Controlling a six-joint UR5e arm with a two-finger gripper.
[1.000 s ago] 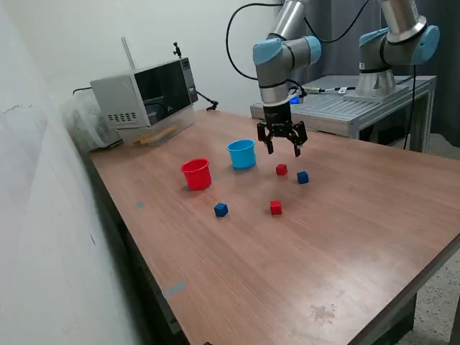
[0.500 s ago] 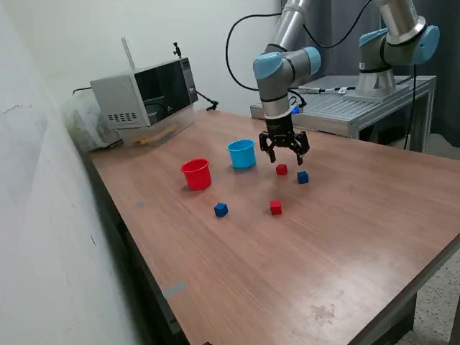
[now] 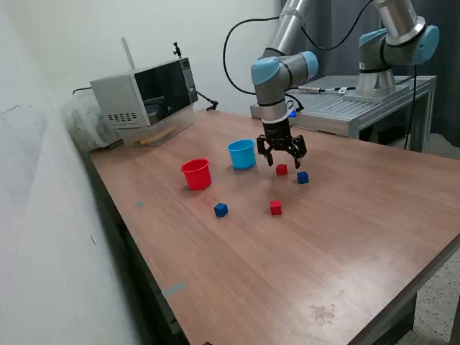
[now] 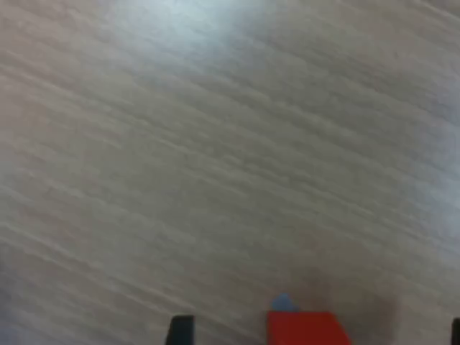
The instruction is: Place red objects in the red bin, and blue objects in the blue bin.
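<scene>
Just above the small red cube (image 3: 281,169) nearest the light-blue plastic cup (image 3: 242,154), the two-finger gripper (image 3: 281,157) hangs with its jaws spread wide, holding nothing. A dark-blue cube (image 3: 302,177) sits just beside that red cube, away from the cup. The red plastic cup (image 3: 196,174) stands near the blue one on the wooden table (image 3: 345,244), with a second red cube (image 3: 276,207) and a second blue cube (image 3: 221,209) nearer the front edge. The blurred wrist view shows a red cube (image 4: 305,328) on wood grain.
</scene>
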